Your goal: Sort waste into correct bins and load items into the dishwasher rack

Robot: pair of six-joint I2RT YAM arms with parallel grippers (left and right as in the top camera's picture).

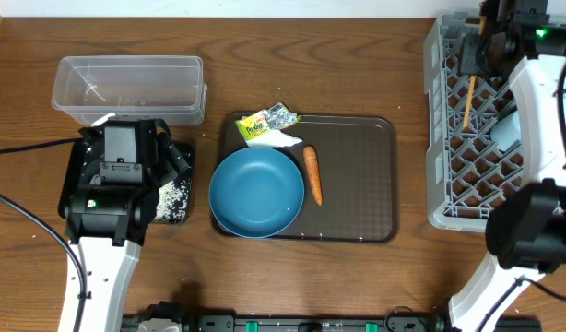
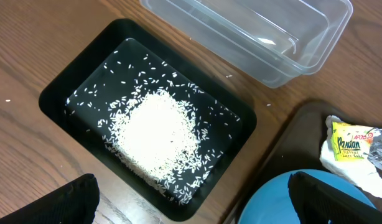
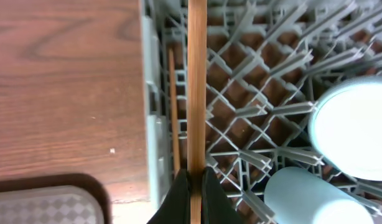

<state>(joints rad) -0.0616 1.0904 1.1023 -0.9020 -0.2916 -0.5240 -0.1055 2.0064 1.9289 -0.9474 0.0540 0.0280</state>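
My left gripper is open and empty, above the black tray, which holds a heap of rice. The clear tub stands behind it, with nothing in it. The dark-blue bowl, carrot, wrapper and tissue lie on the brown serving tray. My right gripper is shut on a chopstick over the left side of the grey rack. The second chopstick lies in the rack by its wall. The white cup and light-blue bowl sit in the rack.
The left arm's body covers most of the black tray in the overhead view. Bare wooden table lies between the serving tray and the rack. A black cable runs along the left side of the table.
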